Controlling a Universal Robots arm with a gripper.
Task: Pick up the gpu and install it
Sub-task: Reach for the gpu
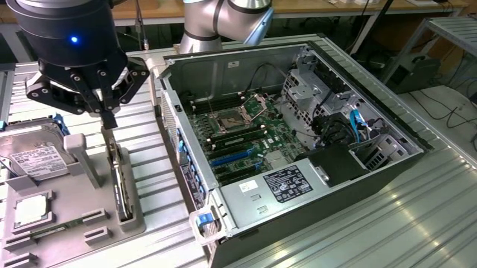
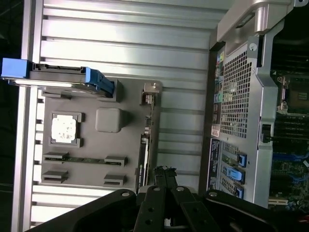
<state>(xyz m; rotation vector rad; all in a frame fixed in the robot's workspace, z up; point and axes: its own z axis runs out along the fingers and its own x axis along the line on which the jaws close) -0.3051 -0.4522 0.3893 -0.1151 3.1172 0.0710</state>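
Evidently the pick-up is only at the approach: the jaws hang pressed together just above the grey holder tray (image 1: 75, 201), over the gpu (image 1: 117, 178) standing on edge in the tray's slot; gripping calls for parting them astride its top edge

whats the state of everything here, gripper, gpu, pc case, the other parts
gripper: shut, empty, hovering over the gpu
gpu: standing on edge in its slot of the grey tray, not gripped
computer case: lying on its side, open, motherboard exposed
hard drive: resting in the tray
processor chip: flat in its pocket
memory stick: lying between its clips
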